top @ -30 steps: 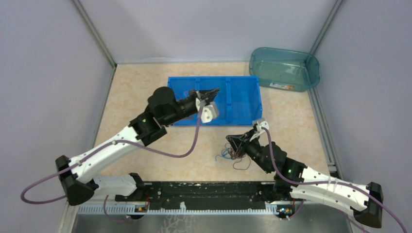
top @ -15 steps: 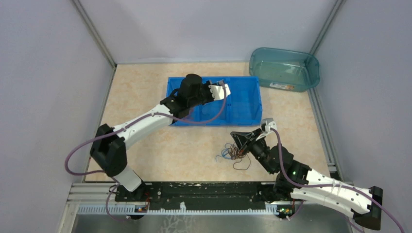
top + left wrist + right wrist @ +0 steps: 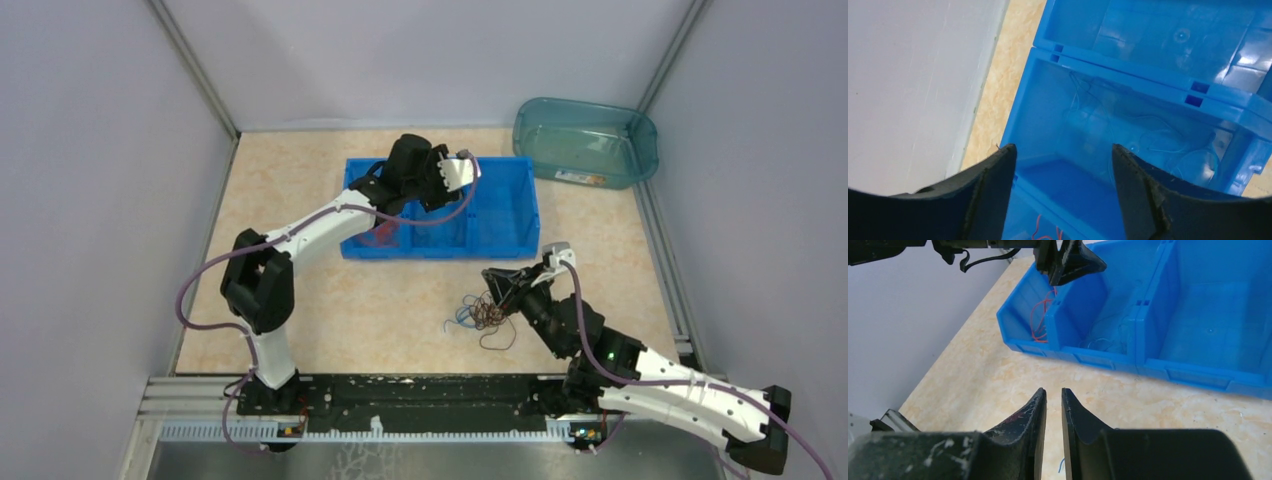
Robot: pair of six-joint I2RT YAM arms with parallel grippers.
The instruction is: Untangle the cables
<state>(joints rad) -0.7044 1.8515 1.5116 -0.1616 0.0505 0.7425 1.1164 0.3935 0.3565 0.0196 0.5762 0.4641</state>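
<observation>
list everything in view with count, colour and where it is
tangle of cables: one, orange-red, blue and dark, on the table in front of the bin
orange-red wires: count unclear, in the bin's left compartment
pale wires: count unclear, in the middle compartment
bin: one, blue, three compartments, mid-table
tub: one, clear teal, far right corner
table: one, beige
left gripper: black, open, above the bin
right gripper: black, narrow gap, beside the tangle
</observation>
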